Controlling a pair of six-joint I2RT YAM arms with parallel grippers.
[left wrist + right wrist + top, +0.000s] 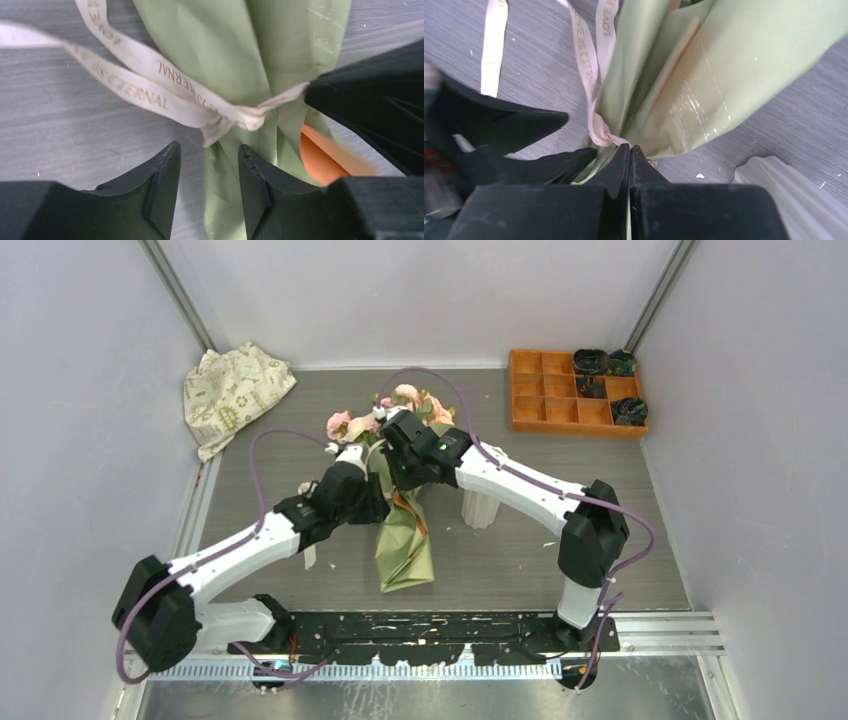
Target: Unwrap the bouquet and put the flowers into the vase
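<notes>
I am untying: the bouquet (405, 530) lies on the table (620, 570) just beside the vase (480, 508), my right gripper (629, 150) pinched together on its ribbon (150, 80), my left gripper (209, 165) apart astride the paper (225, 45), so next I judge a steady outward pull.

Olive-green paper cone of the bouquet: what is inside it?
Pink and peach blooms stick out of the olive-green paper cone at its top; its orange lining shows at a fold. The stems are covered by the paper.

Vase (481, 512) half hidden under right arm; tilt unclear.
</notes>
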